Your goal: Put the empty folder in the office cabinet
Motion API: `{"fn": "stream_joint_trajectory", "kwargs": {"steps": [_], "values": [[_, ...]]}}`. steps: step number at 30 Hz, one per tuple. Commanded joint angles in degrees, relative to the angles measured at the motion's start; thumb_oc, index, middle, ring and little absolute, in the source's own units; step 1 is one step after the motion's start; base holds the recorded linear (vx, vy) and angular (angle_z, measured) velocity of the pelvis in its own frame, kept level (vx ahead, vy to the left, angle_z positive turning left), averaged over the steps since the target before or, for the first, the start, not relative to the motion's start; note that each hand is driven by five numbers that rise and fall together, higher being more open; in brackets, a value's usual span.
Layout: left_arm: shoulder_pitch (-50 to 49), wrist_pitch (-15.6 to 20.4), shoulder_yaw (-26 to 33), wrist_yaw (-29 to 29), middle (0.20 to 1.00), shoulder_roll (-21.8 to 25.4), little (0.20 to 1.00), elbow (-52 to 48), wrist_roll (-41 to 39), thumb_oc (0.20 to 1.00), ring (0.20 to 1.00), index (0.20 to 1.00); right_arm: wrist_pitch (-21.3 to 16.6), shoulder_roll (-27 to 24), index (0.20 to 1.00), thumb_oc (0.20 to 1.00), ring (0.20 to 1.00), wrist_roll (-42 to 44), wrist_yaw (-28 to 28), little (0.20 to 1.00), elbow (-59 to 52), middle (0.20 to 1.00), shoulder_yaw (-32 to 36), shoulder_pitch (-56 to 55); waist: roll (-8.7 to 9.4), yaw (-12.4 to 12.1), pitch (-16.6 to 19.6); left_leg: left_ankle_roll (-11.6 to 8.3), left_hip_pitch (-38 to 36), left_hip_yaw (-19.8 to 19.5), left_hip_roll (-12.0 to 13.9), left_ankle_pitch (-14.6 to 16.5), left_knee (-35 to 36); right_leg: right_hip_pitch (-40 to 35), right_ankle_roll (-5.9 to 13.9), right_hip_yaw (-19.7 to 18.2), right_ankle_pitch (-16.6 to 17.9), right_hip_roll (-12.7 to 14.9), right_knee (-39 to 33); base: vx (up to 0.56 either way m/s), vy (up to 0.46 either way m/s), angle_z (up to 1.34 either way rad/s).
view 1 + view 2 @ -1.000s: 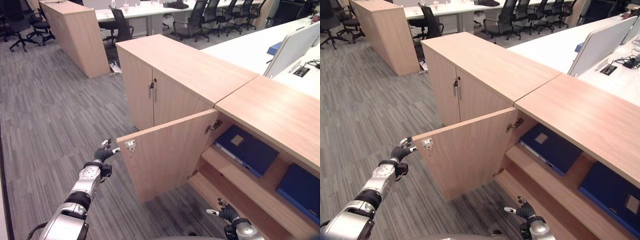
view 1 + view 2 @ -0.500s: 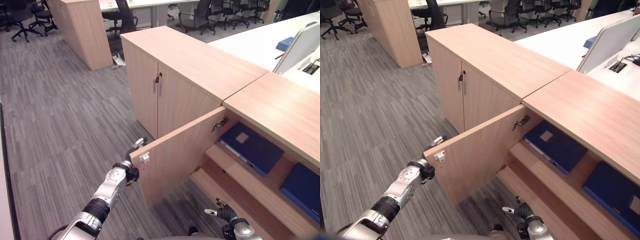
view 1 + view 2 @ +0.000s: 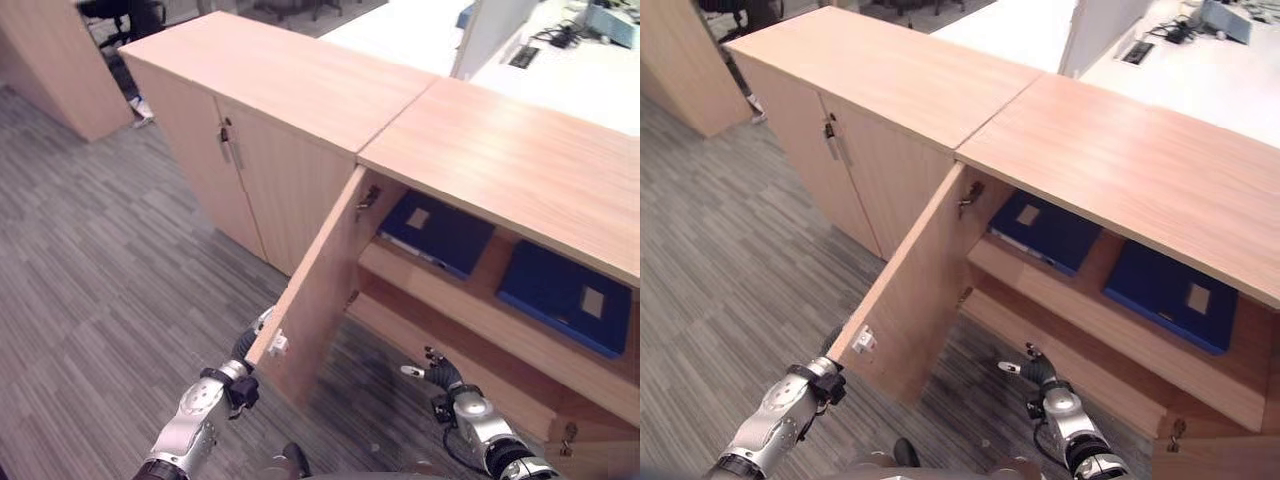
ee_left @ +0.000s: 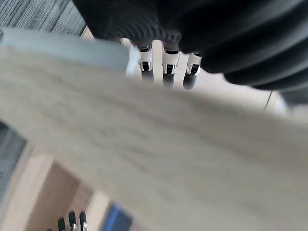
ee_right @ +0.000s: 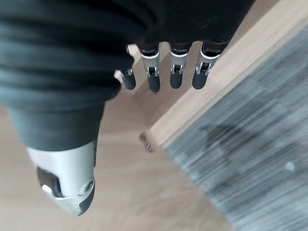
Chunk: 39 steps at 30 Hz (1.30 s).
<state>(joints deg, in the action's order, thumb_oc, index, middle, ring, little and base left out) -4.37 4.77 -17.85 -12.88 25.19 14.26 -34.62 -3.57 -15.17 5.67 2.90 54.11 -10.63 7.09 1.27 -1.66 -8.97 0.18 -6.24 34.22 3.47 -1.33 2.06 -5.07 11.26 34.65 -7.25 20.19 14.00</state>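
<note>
Left hand (image 3: 232,385) low, fingers seemingly straight, right hand (image 3: 446,382) low, fingers relaxed

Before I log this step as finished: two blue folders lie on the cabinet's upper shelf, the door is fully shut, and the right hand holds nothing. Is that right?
Not quite: the door is open, swung out from the cabinet, with the left hand at its outer edge, as the left eye view shows. Two blue folders do lie on the upper shelf, and the right hand holds nothing.
</note>
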Motion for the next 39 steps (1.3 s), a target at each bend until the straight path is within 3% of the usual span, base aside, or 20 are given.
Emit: {"fn": "stream_joint_trajectory", "kwargs": {"steps": [1,4,9,10,11,13,15,16,18,20,21,27,35,39], "values": [[5.47,1.88,-3.31,-0.89,1.0,-5.71,1.0,-2.11,-0.71,1.0,1.0,1.0,-1.13,-3.43,1.0,1.0,1.0,2.08,1.53,1.0,0.23,1.0,-0.43,0.46,-3.11,1.54,4.01,-3.13,0.84,-4.4,4.5,-1.28,-0.01,-2.61,-0.32,-4.06,5.43,-6.61,-8.93,-0.07,-0.333,-0.8],[5.09,1.47,-3.89,-1.63,1.0,-6.7,1.0,-2.46,-0.17,1.0,1.0,1.0,-1.32,-4.39,1.0,1.0,1.0,2.1,1.71,1.0,0.23,1.0,-0.47,0.67,-4.75,3.35,4.22,-5.66,0.73,-2.45,7.52,-3.31,-1.37,-5.02,-1.25,-6.44,5.56,-9.38,-15.07,-0.02,-0.216,-0.64],[5.68,1.58,-4.61,-1.36,1.0,-8.75,1.0,-1.92,-0.3,1.0,1.0,1.0,-1.54,-5.61,1.0,1.0,1.0,1.62,1.56,1.0,-1.19,1.0,-1.56,0.87,-5.96,6.79,2.97,-8.9,0.8,1.11,12.85,-5.33,-7.62,-6.18,-2.79,-11.17,4.08,-11.76,-18.49,-0.02,-0.171,-0.69],[6.07,1.9,-4.71,-0.82,1.0,-9.12,1.0,-1.48,-0.21,1.0,1.0,1.0,-1.49,-5.98,1.0,1.0,1.0,1.58,1.54,1.0,-1.56,1.0,-2.03,1.33,-6.38,6.96,2.45,-9.95,0.61,0.1,13.4,-6.29,-9.15,-6.21,-3.16,-13.23,3.53,-12.52,-18.61,-0.03,-0.086,-0.93],[6.31,2.17,-4.68,-0.38,1.0,-9.48,1.0,-1.43,-0.28,1.0,1.0,1.0,-1.48,-6.33,1.0,1.0,1.0,1.44,1.48,1.0,-1.99,1.0,-2.55,1.82,-6.91,6.75,1.93,-9.32,1.47,-1.16,13.5,-8.28,-10.12,-5.23,-3.5,-14.11,4.45,-13.07,-18.87,-0.02,-0.057,-0.98],[6.85,2.81,-4.42,0.98,1.0,-9.98,1.0,-0.84,-0.32,1.0,1.0,1.0,-1.46,-7.13,1.0,1.0,1.0,1.56,1.49,1.0,-2.52,1.0,-3.52,2.92,-6.95,5.03,1.65,-8.43,4.3,-12.33,9.61,-7.91,-9.65,-3.76,-3.31,-17.82,5.11,-12.66,-19.0,0.0,-0.021,-1.16],[7.19,3.78,-4.28,2.45,1.0,-10.97,1.0,0.79,0.07,1.0,1.0,1.0,-1.49,-7.15,1.0,1.0,1.0,1.31,1.22,1.0,-2.54,1.0,-4.2,2.25,-5.64,3.04,1.55,-6.73,5.91,-25.22,3.84,-2.24,-6.58,-2.73,-2.8,-22.54,5.24,-11.91,-18.92,0.11,-0.05,-1.78],[7.24,3.81,-4.28,2.45,1.0,-10.98,1.0,0.83,0.07,1.0,1.0,1.0,-1.49,-7.15,1.0,1.0,1.0,1.3,1.22,1.0,-2.55,1.0,-4.18,2.27,-5.63,3.02,1.65,-6.68,6.11,-25.21,3.81,-2.43,-6.52,-2.52,-2.8,-22.55,5.43,-11.88,-18.98,0.11,-0.042,-1.67],[7.64,4.27,-3.64,3.06,1.0,-11.33,1.0,1.42,0.5,1.0,1.0,1.0,-1.68,-6.99,1.0,1.0,1.0,1.1,1.16,1.0,-2.14,1.0,-4.29,1.9,-4.83,1.88,1.02,-6.87,8.91,-32.49,0.41,-2.11,-5.6,-1.72,-2.42,-25.86,6.28,-12.27,-19.0,0.06,-0.058,-0.85],[7.83,4.55,-3.0,3.32,1.0,-11.34,1.0,1.59,0.42,1.0,1.0,1.0,-1.65,-6.71,1.0,1.0,1.0,0.94,1.13,1.0,-2.1,1.0,-4.43,1.87,-4.53,1.85,0.76,-7.15,9.31,-32.37,0.36,-2.16,-5.64,-1.51,-2.32,-26.83,6.18,-12.31,-19.0,0.04,-0.037,-0.55],[7.79,4.82,-1.8,3.56,1.0,-11.49,1.0,2.64,0.7,1.0,1.0,1.0,-1.55,-5.82,1.0,1.0,1.0,0.44,0.54,1.0,-2.6,1.0,-4.58,1.12,-4.75,2.11,1.35,-6.81,7.07,-30.16,1.06,-2.01,-3.2,-1.37,-2.18,-27.8,6.17,-12.9,-19.0,0.04,-0.025,-1.01],[9.5,5.77,2.95,7.38,1.0,-11.44,1.0,8.4,1.6,1.0,1.0,1.0,-1.32,-4.45,1.0,1.0,1.0,-0.07,-0.27,1.0,-5.34,1.0,-5.13,-0.9,-4.74,3.91,2.97,-5.79,0.71,-25.52,1.53,-1.79,1.71,-1.48,-1.26,-29.52,7.62,-13.07,-19.0,0.09,0.038,-0.71],[24.42,7.78,11.35,14.32,1.0,-6.18,1.0,24.58,-0.2,1.0,1.0,1.0,-1.68,-3.52,1.0,1.0,1.0,0.0,-1.96,1.0,-9.24,1.0,-6.01,-5.65,-3.22,7.67,5.06,-4.83,-2.06,-21.44,1.08,0.09,2.94,-1.2,-0.36,-30.38,8.61,-12.6,-18.34,0.06,0.051,-0.16],[28.63,7.79,12.65,15.08,1.0,-2.97,1.0,29.03,0.14,1.0,1.0,1.0,-1.65,-3.74,1.0,1.0,1.0,-0.27,-2.5,1.0,-9.6,1.0,-5.94,-7.06,-2.76,8.48,5.4,-4.55,-2.54,-20.82,0.9,0.67,2.94,-1.09,-0.09,-30.34,8.77,-12.36,-17.93,0.04,0.047,-0.19]]}}
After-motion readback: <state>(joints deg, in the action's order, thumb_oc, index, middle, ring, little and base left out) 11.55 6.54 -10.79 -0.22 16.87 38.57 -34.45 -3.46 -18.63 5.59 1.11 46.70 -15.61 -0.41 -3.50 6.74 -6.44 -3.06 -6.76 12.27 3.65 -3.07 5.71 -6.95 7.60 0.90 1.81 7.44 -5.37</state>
